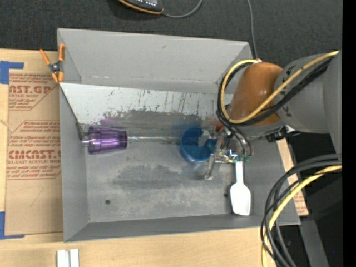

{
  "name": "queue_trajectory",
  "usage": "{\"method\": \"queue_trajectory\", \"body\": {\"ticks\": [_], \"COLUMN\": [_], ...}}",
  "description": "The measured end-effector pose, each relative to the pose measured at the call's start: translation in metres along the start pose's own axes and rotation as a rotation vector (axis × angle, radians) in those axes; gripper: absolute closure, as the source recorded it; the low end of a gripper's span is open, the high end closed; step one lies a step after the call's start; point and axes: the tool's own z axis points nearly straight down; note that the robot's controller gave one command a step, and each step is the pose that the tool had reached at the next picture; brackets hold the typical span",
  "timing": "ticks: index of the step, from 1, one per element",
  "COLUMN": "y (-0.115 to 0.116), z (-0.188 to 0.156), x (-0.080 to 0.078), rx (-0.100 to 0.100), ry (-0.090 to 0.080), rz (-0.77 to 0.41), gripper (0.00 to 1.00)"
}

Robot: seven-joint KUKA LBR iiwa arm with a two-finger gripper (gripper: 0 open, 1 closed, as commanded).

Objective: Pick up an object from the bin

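My gripper (216,156) hangs low in the right half of the bin, under the arm's orange cover. It is right against the right side of a blue round cup (193,144) that lies on the bin floor near the middle. A white spatula (240,193) lies just below and to the right of the gripper, with its broad blade toward the front wall and its handle running up under the gripper. Whether the gripper touches the cup or the spatula I cannot tell.
A translucent purple cup (105,140) lies on its side at the left of the bin, close to the left wall. The arm and its yellow-black cables cover the bin's right rim. Bare floor stretches between the two cups and along the front.
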Motion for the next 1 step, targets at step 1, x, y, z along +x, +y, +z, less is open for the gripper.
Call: {"method": "queue_trajectory", "body": {"ticks": [1], "y": [-0.0021], "z": [0.0072], "x": [0.0203], "rx": [0.001], "ry": [0.01], "rz": [-0.004], "gripper": [0.0]}}
